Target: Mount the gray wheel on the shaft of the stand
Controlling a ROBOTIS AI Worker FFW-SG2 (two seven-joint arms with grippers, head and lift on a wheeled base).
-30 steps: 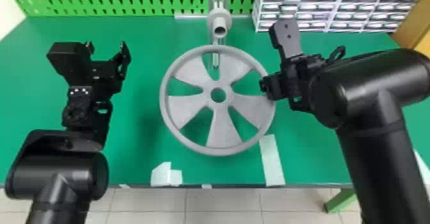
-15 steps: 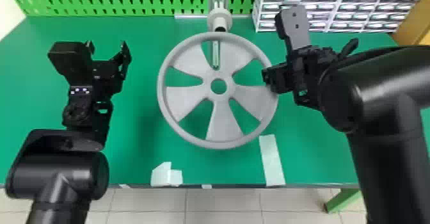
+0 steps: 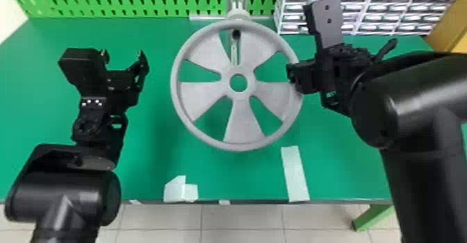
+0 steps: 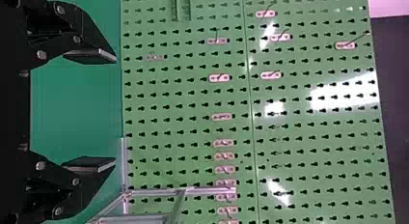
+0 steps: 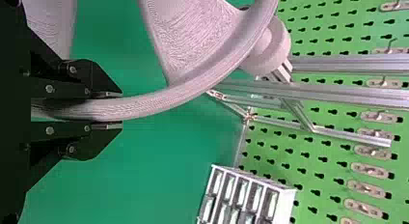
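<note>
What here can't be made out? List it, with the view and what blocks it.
- Head view: part of the stand, behind the wheel.
- Head view: the stand's top, cut off by the top edge.
- Head view: part of the wheel's rim, behind the right gripper.
- Right wrist view: part of the wheel, past the top edge.

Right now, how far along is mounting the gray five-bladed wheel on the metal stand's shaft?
Done: the black right gripper is shut on the wheel. In hand: the wheel is held before the stand, its hub hole out of line with the dark, round shaft end, which shows between two blades in the head view. Left: probably lining them up, then sliding the wheel on.
</note>
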